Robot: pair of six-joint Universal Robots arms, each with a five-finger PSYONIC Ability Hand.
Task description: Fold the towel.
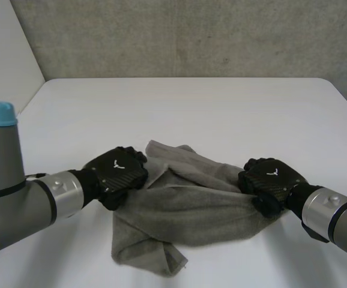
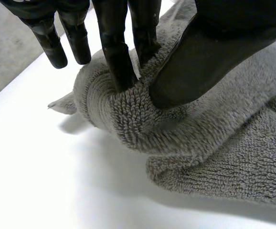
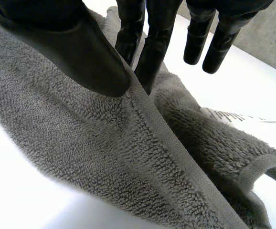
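A grey towel (image 1: 185, 204) lies crumpled on the white table (image 1: 191, 114), near its front. My left hand (image 1: 116, 174) rests on the towel's left edge. Seen from the left wrist, its thumb (image 2: 200, 62) and fingers (image 2: 116, 57) pinch a rolled fold of the towel (image 2: 143, 119). My right hand (image 1: 269, 183) sits on the towel's right edge. From the right wrist, its thumb (image 3: 90, 52) and fingers (image 3: 152, 52) pinch the hemmed edge of the towel (image 3: 128, 152). A white label (image 3: 228, 116) shows on the cloth beyond those fingers.
A grey concrete wall (image 1: 191, 36) stands behind the table. The table's far half is bare white surface. A loose corner of the towel (image 1: 155, 258) points toward the front edge.
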